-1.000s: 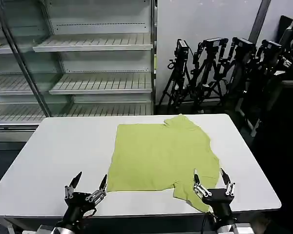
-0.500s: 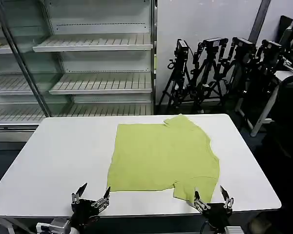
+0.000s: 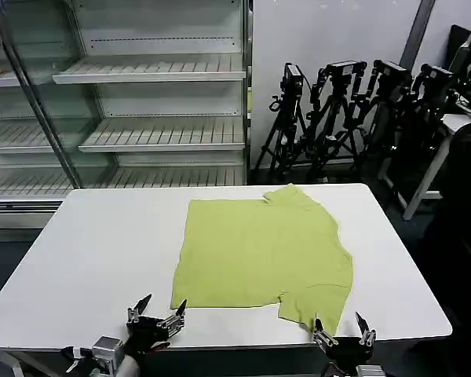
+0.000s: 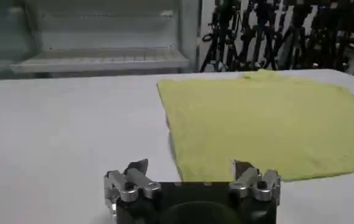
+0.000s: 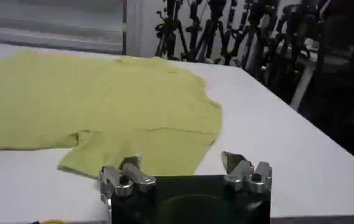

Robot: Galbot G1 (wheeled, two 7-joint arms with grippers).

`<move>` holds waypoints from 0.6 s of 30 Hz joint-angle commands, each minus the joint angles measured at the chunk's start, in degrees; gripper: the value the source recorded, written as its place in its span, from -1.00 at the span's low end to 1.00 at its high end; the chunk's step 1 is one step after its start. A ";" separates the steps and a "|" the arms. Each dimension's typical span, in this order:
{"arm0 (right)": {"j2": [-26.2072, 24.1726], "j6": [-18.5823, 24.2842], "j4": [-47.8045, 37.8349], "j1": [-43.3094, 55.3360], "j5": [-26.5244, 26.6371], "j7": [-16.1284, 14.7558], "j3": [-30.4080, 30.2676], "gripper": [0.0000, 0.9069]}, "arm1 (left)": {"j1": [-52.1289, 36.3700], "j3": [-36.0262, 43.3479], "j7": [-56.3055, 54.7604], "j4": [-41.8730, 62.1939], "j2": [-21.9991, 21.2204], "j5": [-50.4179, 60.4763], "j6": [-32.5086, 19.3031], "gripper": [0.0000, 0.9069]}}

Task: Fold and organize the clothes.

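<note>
T-shirt (image 3: 263, 251) flat mid-table (image 3: 94, 243); margins bare.

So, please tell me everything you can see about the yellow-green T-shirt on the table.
The T-shirt is lime yellow-green, looks like soft cotton, and lies flat on the white table, spread out unfolded. One short sleeve sticks out at the near right corner, and the other shows at the far edge. No print is visible. Both open grippers, left and right, are near its front edge without touching it.
</note>
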 commanded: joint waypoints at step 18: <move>0.71 -0.81 -2.24 0.16 3.99 0.28 -2.45 -1.00 | -2.57 2.89 -0.34 3.43 -0.09 -2.92 0.81 -0.96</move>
